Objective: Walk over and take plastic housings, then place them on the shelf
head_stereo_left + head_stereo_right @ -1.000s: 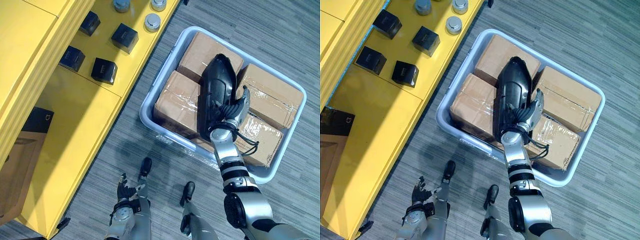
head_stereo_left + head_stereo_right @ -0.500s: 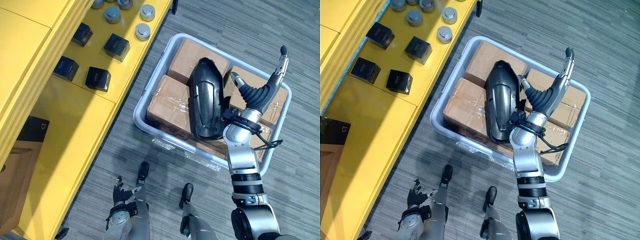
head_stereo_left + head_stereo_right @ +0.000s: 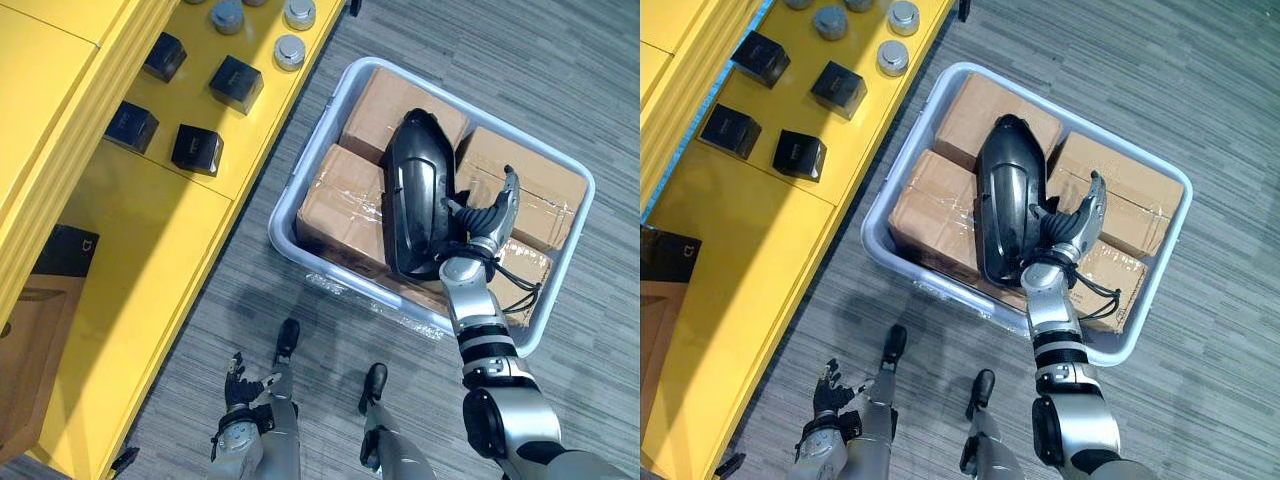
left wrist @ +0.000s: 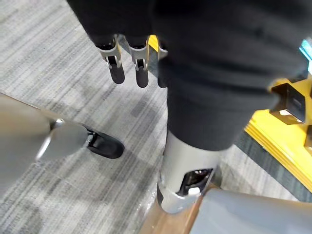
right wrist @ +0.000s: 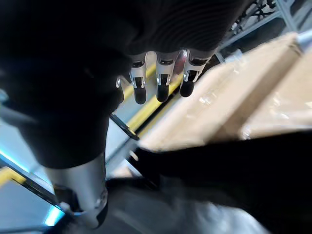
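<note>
One black plastic housing [image 3: 415, 195] lies on top of the brown cardboard boxes [image 3: 345, 195] in a pale grey tub [image 3: 314, 150]. It is long and rounded, with one end pointing at the far side of the tub. The boxes are wrapped in shiny tape and fill the tub side by side. The tub sits on the grey striped floor [image 3: 480, 40], just beside the yellow shelf [image 3: 150, 260].

The right robot hand [image 3: 483, 218] is over the tub, just beside the near end of the housing. It is wide open and holds nothing, with its fingers straight and pointing away from the robot. Its thumb reaches toward the edge of the housing, but I cannot tell if it touches. From the right wrist, the fingers [image 5: 162, 83] hang straight in a row, with a box [image 5: 234, 102] past them and the dark housing [image 5: 243, 165] close by.

The left robot hand [image 3: 243, 383] hangs low by the robot's side, well apart from the tub. It is loosely open too, and from the left wrist its fingers [image 4: 117, 63] point down at the floor.

On the yellow shelf sit small black boxes [image 3: 196, 148] and, farther along, round silver lids [image 3: 290, 50].
</note>
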Controlling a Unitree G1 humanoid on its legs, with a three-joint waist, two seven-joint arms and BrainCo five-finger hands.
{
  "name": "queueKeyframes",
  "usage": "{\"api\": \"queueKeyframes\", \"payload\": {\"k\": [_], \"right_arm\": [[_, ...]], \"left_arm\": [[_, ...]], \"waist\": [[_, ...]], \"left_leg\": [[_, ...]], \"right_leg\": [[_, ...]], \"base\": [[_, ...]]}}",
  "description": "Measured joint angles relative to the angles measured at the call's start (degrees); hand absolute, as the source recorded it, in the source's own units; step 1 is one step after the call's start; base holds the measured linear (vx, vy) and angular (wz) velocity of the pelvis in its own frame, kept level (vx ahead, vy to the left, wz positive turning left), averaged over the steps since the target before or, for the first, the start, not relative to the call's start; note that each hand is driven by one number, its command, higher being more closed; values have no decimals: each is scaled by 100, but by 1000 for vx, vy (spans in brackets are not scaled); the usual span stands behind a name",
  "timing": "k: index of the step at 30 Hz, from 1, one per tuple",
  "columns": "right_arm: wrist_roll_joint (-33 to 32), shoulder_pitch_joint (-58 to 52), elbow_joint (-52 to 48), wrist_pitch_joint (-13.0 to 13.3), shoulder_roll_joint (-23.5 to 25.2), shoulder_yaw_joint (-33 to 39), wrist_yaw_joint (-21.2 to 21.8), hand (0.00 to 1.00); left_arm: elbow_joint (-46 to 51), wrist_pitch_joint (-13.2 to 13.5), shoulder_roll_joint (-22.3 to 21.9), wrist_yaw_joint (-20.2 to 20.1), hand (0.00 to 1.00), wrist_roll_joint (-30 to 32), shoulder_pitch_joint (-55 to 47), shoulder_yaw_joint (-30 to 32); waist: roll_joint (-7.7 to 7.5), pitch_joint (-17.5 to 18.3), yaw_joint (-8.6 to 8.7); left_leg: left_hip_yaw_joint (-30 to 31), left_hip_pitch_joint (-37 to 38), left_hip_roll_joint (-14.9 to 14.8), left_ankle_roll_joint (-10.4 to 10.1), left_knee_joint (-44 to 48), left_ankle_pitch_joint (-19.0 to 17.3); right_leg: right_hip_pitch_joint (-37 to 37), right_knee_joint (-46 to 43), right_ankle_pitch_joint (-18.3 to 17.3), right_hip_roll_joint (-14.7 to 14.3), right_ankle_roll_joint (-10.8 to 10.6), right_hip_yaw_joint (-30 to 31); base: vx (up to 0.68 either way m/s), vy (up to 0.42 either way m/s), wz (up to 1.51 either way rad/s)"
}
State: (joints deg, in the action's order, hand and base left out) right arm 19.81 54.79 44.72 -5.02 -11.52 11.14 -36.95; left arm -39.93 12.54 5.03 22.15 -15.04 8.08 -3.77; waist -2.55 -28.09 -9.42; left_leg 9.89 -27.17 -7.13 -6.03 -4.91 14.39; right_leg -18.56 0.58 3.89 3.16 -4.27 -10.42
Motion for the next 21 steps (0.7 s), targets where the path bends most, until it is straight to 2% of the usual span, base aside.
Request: {"api": "queueKeyframes", "payload": {"k": [3,4,9,14,16,21], "right_arm": [[-130,296,731,48,-223,-10,61,0],[-129,436,1019,95,-332,-9,58,100],[-157,875,1933,132,-818,-47,137,100],[-95,1003,2349,130,-1267,-117,884,100],[-40,998,2487,110,-1299,-114,1067,100],[76,572,2406,54,-1309,-590,1263,100]], "left_arm": [[-14,7,0,-5,0,-2,26,-25],[-58,17,3,-7,0,-6,37,-66],[-233,20,18,-129,0,-61,69,-182],[-149,1,20,-314,0,-56,55,-215],[203,-33,1,-370,0,-56,-65,-215],[2434,-32,-46,-383,0,-248,-635,-170]], "waist": [[3,-2,-42],[4,-2,-50],[7,-4,-119],[32,-16,-132],[71,-34,-146],[215,-35,-130]], "left_leg": [[70,-105,1,-1,0,1],[101,-119,3,-1,1,1],[154,-122,10,-8,0,-6],[266,-106,16,-25,1,-21],[297,-21,18,-32,1,3],[376,421,104,-23,2,5]], "right_leg": [[-69,-1,0,-9,0,-53],[-67,-2,0,-9,0,-90],[-53,-27,-2,-3,-3,-122],[-13,-31,-20,-6,-20,-160],[85,-32,-44,-4,-38,-187],[551,-154,-260,85,-20,-320]], "base": [[93,-20,9],[64,-10,10],[81,-16,5],[73,-25,5],[93,-32,10],[121,-46,17]]}}
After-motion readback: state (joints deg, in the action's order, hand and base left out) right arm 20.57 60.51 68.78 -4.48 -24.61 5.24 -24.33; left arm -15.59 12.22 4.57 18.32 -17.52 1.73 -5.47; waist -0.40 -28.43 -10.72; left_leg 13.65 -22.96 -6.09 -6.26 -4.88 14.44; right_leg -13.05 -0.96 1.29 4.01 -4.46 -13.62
